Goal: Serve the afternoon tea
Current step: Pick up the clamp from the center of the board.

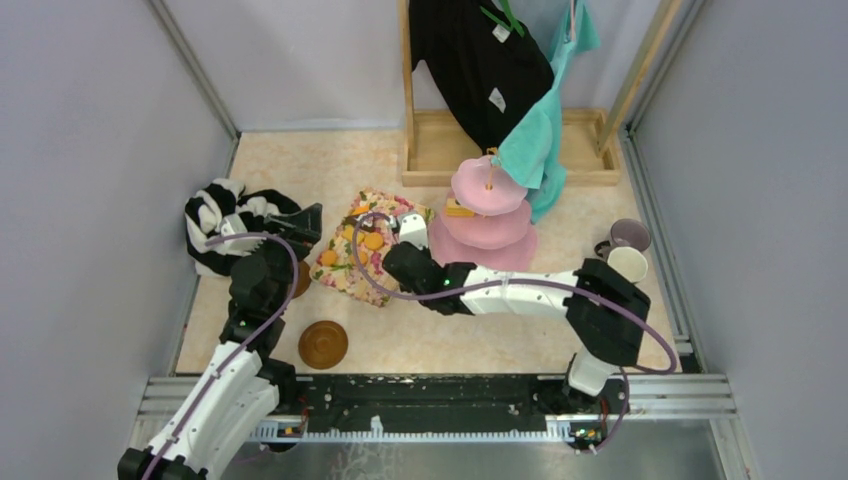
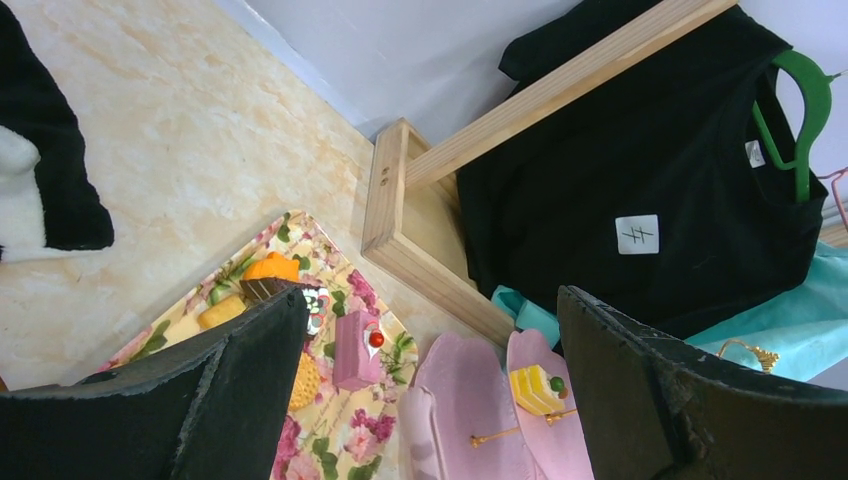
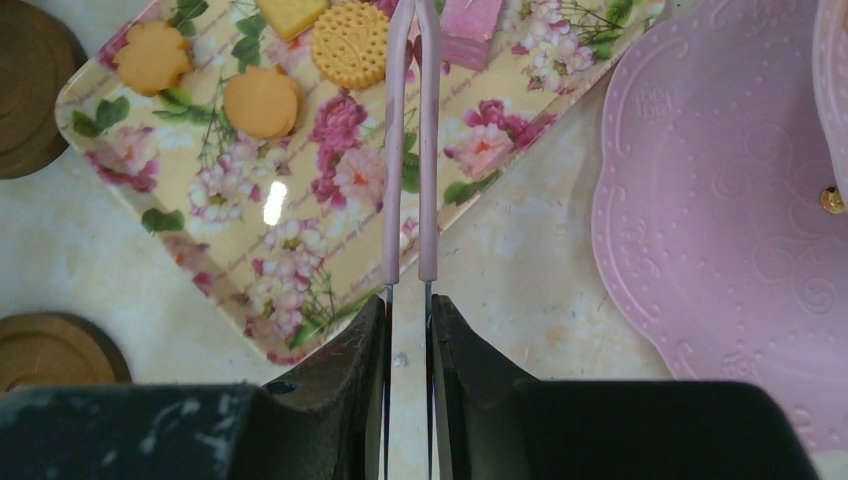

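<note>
**Figure: Right gripper holding tongs over the pastry tray**

The right gripper [image 3: 408, 310] is clamped on a pair of slim pink tongs [image 3: 395, 150]. Their nearly closed prongs reach over a floral-print rectangular tray [image 3: 300, 250]. On the tray lie small toy pastries: an orange flower-shaped biscuit [image 3: 152, 58], an orange round biscuit [image 3: 262, 100], a yellow round dimpled biscuit [image 3: 350, 43] and a pink cake block [image 3: 470, 18]. The tong tips end between the last two.

The pink three-tier cake stand [image 1: 488, 220] stands just right of the tray, with a yellow cake slice [image 2: 538, 388] on one tier. Two round brown saucers [image 1: 323, 343] lie by the tray's left side. The lilac mug [image 1: 630, 234] and the cream mug [image 1: 628, 263] sit side by side, well apart to the right of the stand.

The left gripper [image 2: 432, 300], its jaws wide apart and empty, hovers beside a black-and-white striped garment [image 1: 215, 225].
</note>
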Motion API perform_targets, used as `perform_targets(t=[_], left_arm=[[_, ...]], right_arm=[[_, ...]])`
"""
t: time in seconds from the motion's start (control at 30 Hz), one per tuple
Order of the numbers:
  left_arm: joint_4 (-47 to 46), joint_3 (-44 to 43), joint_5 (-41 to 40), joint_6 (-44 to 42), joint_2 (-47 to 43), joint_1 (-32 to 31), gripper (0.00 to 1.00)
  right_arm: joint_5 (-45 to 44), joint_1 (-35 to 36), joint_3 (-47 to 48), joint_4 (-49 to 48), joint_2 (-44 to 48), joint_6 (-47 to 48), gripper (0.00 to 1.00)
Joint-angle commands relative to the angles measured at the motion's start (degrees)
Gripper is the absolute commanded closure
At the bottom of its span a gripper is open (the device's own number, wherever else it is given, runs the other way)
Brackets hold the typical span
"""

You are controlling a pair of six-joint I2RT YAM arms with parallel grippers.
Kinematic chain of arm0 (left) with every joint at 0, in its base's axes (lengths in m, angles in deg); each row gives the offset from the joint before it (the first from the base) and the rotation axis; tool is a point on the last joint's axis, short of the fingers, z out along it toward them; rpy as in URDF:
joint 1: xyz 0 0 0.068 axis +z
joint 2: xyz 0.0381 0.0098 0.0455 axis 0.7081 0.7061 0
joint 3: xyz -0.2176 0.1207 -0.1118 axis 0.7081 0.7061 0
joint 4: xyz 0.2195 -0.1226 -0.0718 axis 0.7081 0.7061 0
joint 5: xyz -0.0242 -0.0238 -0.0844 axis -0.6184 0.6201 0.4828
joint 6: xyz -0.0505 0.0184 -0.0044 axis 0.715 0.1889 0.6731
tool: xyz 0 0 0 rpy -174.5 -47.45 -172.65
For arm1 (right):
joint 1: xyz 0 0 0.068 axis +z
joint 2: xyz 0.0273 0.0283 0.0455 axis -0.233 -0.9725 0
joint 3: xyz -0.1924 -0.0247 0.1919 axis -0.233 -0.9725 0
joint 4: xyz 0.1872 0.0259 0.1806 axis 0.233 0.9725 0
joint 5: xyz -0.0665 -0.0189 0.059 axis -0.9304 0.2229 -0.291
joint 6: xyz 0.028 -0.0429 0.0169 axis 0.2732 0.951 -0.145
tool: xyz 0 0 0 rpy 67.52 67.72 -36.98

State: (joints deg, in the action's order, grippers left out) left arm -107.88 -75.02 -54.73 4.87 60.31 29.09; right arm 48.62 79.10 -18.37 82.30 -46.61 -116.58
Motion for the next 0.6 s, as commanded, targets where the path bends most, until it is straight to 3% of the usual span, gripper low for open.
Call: perform_targets(t=[0.0, 0.57], left_arm=[[-2.78, -0.67, 0.28, 0.22, 0.22, -0.18, 0.01], [-4.77, 0.67, 0.75, 1.62, 1.76, -0.16, 0.01]], right_arm=[[2.82, -2.67, 5.95, 0.94, -4.68, 1.00, 0.80], [6.83, -6.81, 8.59, 2.57, -10.62, -1.77, 0.71]])
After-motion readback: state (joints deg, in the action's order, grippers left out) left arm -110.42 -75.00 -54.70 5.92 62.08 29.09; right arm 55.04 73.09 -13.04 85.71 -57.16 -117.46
